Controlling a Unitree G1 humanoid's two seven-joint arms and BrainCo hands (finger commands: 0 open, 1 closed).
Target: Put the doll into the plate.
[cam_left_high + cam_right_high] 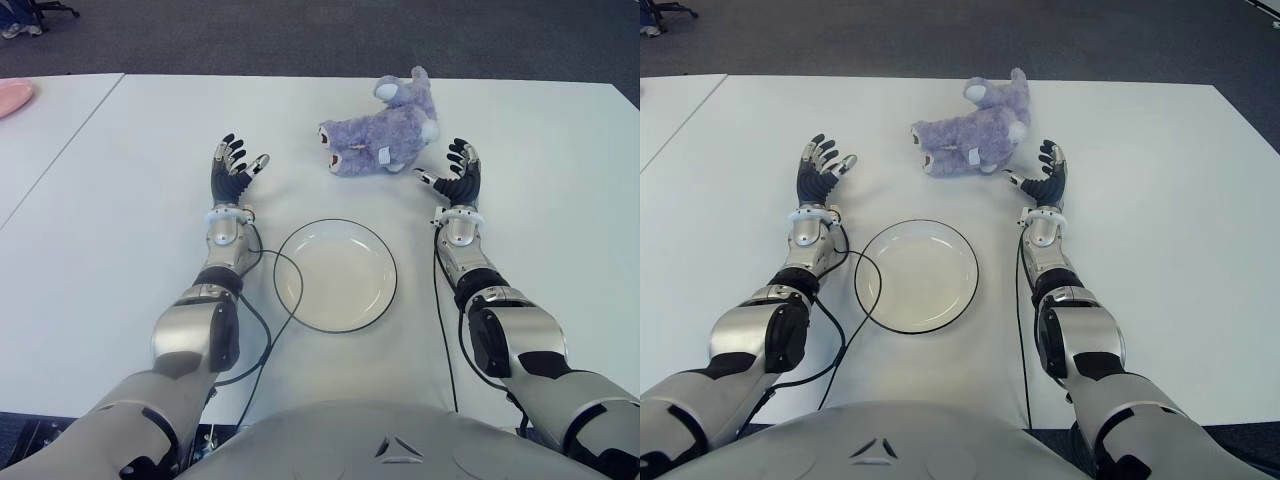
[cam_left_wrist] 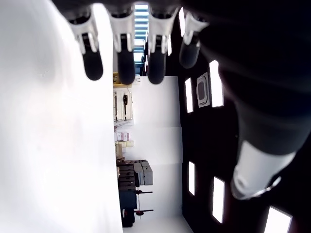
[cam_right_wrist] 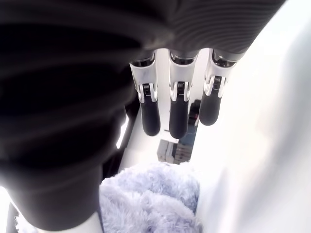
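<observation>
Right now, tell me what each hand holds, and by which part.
Nothing is held. The left hand and right hand are both open; the doll lies free on the table, beside the right hand.

Purple doll (image 1: pixel 385 135) lying beyond empty plate (image 1: pixel 335 275)

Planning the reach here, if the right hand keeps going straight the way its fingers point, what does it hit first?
Probably nothing: the right hand points up the white table, passing just right of the purple plush doll, though its thumb might brush it.
</observation>
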